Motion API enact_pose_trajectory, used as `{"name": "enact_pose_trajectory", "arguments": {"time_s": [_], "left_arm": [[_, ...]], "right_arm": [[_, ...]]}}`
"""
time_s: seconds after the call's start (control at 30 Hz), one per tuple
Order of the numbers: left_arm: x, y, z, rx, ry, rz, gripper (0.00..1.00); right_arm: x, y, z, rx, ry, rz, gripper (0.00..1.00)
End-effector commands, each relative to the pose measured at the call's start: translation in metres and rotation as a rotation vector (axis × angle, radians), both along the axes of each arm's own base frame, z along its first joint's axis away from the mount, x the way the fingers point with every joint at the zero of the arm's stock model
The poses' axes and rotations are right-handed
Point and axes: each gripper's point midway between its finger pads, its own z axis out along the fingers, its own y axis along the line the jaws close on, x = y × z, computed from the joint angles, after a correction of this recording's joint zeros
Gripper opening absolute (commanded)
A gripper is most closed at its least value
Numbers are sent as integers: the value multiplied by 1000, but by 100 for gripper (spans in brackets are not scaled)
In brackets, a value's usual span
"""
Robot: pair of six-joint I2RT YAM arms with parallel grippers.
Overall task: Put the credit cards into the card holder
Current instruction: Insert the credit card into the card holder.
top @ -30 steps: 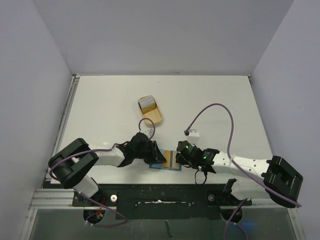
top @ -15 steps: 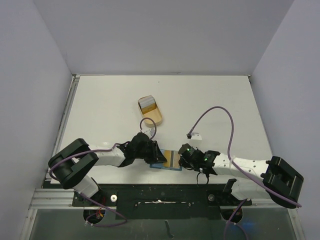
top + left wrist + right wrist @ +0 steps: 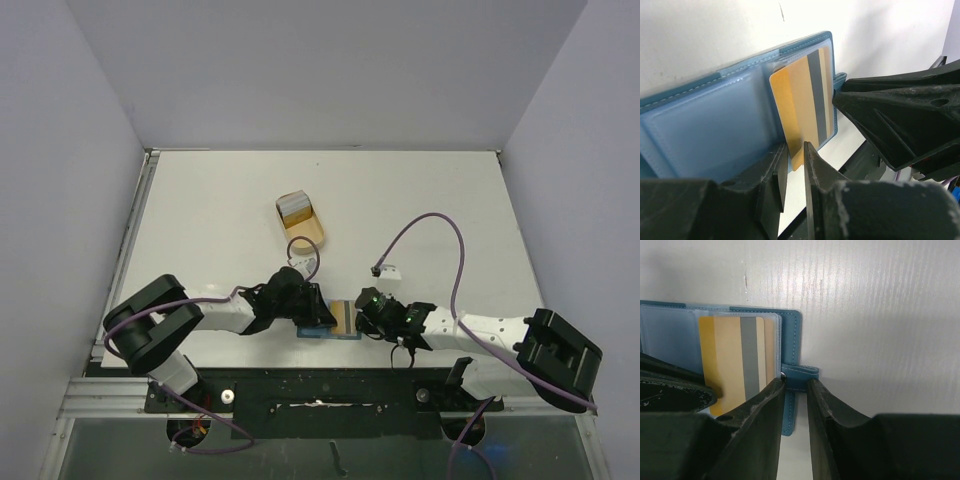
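One table [image 3: 220, 200]. Two arms are on it: the left arm [image 3: 215, 315] and the right arm [image 3: 480, 328]. That makes two end effectors, the left end effector [image 3: 795, 150] and the right end effector [image 3: 795, 382], each with two fingers. There are two purple cables [image 3: 432, 214], one per arm.

One card holder [image 3: 318, 331] lies at six o'clock on the table. It shows one tan-orange card [image 3: 800, 95] with a single grey stripe. One tan tray [image 3: 316, 238] sits toward eleven o'clock and holds one stack of cards [image 3: 294, 206]; the number in the stack cannot be told.
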Motion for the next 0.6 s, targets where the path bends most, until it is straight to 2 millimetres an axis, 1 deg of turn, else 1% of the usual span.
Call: {"name": "enact_pose_trajectory", "arguments": {"time_s": [0.0,0.17,0.33,0.47,0.57], "left_arm": [[13,-29,32,-111,-102,-39,17],[17,-28,38,-103,-132,-25,23],[25,-17,49,-85,-184,31,31],[28,-11,51,-73,-201,57,36],[28,-12,50,-72,-201,52,37]], "right_arm": [[1,6,-5,21,7,5,25],[0,3,-3,13,6,0,25],[1,-6,11,0,-20,-15,25],[2,-11,19,9,-39,-30,25],[3,-15,19,-3,-42,-41,25]]}}
